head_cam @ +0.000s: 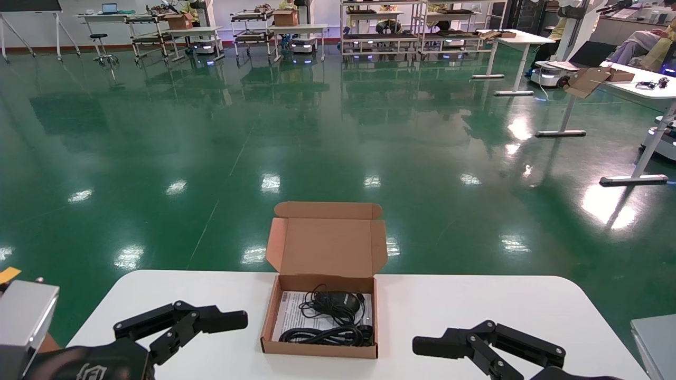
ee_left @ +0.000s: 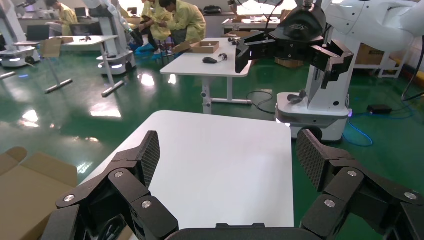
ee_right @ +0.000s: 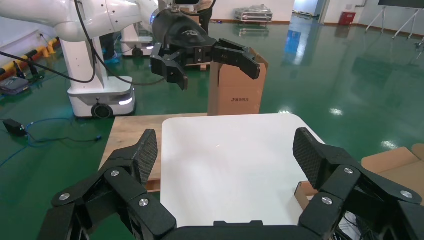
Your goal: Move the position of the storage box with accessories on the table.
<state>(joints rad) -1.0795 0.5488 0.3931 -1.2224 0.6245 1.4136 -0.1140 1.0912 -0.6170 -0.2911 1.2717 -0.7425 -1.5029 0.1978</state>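
The storage box point(head_cam: 322, 345), small brown cardboard, sits at the middle of the white table point(head_cam: 475, 306) near its far edge, its flap lid point(head_cam: 326, 245) standing open. Inside lie a black power adapter, its coiled cords point(head_cam: 327, 333) and a white printed sheet point(head_cam: 288, 311). My left gripper point(head_cam: 206, 330) is open and empty over the table left of the box. My right gripper point(head_cam: 454, 351) is open and empty to its right. The left wrist view shows open fingers point(ee_left: 150, 150) and the box's edge point(ee_left: 30, 195). The right wrist view shows open fingers point(ee_right: 305, 150) and a box corner point(ee_right: 305, 192).
A grey part of my right arm shows at the table's right edge and a grey part of my left arm at its left. Green floor lies beyond the far edge. Other robots point(ee_left: 320, 75) point(ee_right: 100, 30), a wooden surface point(ee_right: 135, 130) and a large carton point(ee_right: 235, 90) stand off the table.
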